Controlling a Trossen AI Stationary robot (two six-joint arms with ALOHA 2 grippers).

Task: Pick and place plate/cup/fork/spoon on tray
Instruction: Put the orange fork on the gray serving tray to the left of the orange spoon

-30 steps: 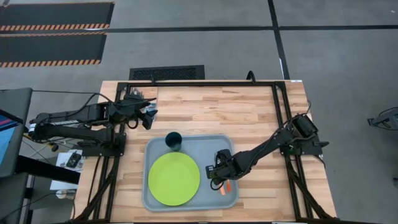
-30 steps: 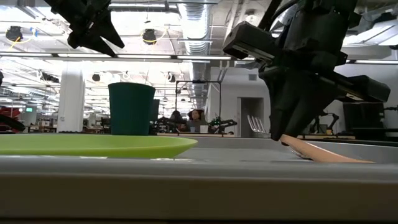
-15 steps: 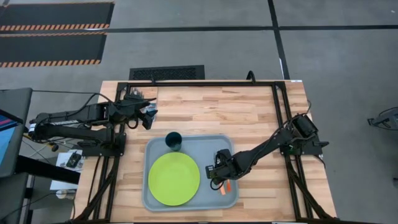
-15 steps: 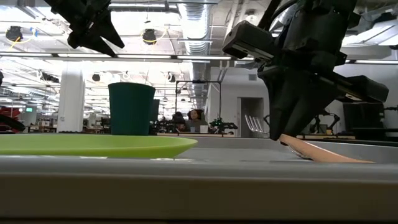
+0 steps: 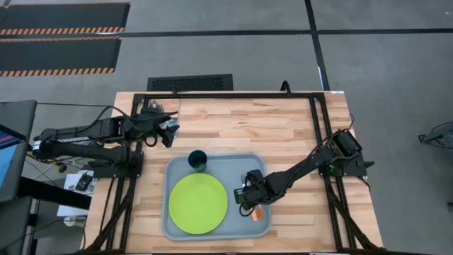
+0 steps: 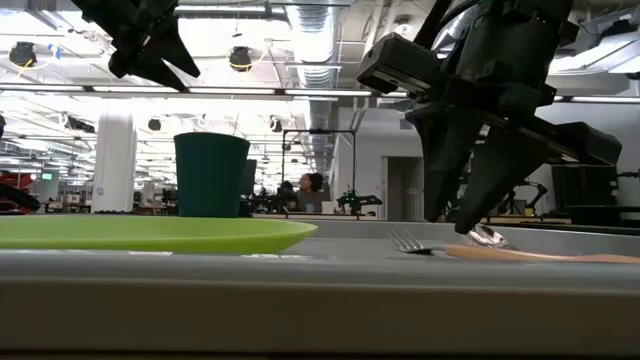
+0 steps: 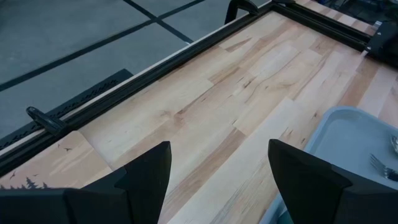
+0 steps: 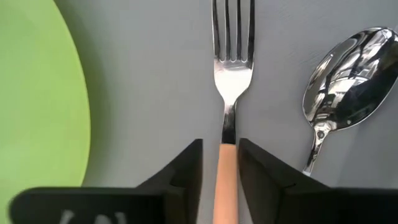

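The grey-blue tray (image 5: 233, 164) lies at the table's near middle. On it are the lime-green plate (image 5: 197, 203) and, at its far edge, the dark teal cup (image 5: 197, 159). The fork (image 8: 232, 68) lies flat on the tray's right part, with the spoon (image 8: 348, 68) beside it. My right gripper (image 8: 221, 168) points down over the fork's orange handle (image 8: 227, 180), open, one finger on each side of it. My left gripper (image 7: 214, 168) hangs open above the table's far left.
Bare wooden table (image 5: 248, 124) lies beyond the tray toward the far edge. A black frame (image 5: 233, 95) runs along the table's far and side edges. The plate's rim (image 8: 74, 93) is close beside the fork.
My right gripper has opened and let go of the fork without moving away. The fork, held tilted with one end raised before, now lies flat on the tray, its tines showing in the low view.
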